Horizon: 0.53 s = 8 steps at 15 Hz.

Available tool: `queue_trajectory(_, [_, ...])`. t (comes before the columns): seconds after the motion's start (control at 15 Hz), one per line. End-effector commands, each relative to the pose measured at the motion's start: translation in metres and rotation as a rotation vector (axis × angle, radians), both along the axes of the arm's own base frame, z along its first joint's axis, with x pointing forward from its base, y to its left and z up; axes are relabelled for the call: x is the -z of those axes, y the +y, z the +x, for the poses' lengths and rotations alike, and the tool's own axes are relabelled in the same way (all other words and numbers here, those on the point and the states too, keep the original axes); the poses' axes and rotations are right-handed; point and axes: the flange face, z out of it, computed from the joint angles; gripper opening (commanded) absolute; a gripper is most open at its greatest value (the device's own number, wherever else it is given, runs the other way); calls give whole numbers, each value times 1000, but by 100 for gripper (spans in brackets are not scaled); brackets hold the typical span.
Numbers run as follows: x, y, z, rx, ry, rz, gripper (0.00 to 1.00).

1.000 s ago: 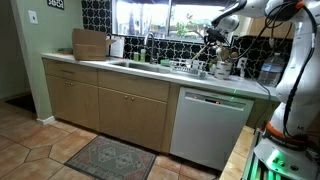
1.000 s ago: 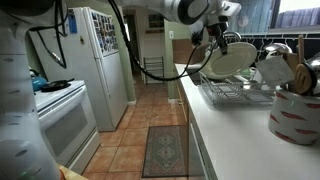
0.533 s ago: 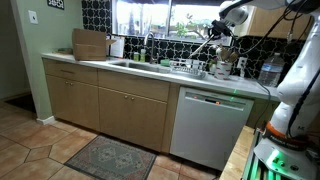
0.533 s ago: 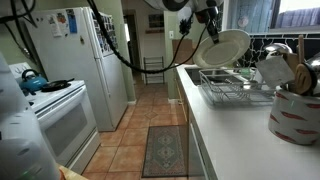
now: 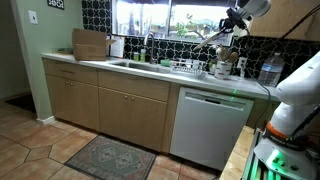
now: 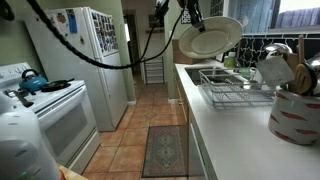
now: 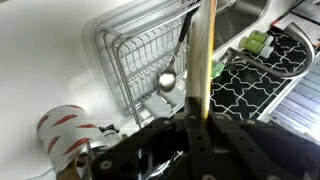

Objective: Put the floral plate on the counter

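floral plate [image 6: 212, 38] is hanging in the air above the counter [image 6: 225, 135], tilted up on its edge, with its pale cream face facing the room. the gripper [image 6: 193, 20] is clamping the plate's upper rim, its fingers closed tight on the thin edge. the plate is hovering above the wire dish rack [image 6: 232, 90], apart from it. in the wrist view the plate [image 7: 203, 60] is showing edge-on as a narrow pale band running up from between the dark fingers of the gripper [image 7: 200, 128], and the dish rack [image 7: 150, 55] is lying below with a spoon [image 7: 170, 76] resting inside it. a white container with red stripes [image 7: 62, 130] is sitting on the counter beside the rack. the long off-white counter is running along a wall under a bright window [image 5: 160, 18], topping light wooden cabinets [image 5: 105, 105] and a white dishwasher [image 5: 210, 122]. a black-and-white patterned backsplash [image 5: 97, 12] is lining the wall behind a sink [image 5: 125, 65]. a cardboard box [image 5: 90, 43] is standing at the end of the counter away from the arm. a patterned rug [image 5: 110, 157] is lying on the tan tile floor [image 5: 35, 145]. across the aisle, a white refrigerator [image 6: 95, 60] and a white stove [image 6: 50, 110] are standing side by side.
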Motion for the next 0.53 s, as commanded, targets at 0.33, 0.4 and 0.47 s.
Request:
queue_trajectory(0.33, [14,5,-119,102,-143,200,2])
queue_trajectory(0.4, [18,-1,-130,126,-155,221,2])
queue_trajectory(0.47, [23,-7,-139,141,-165,242,2])
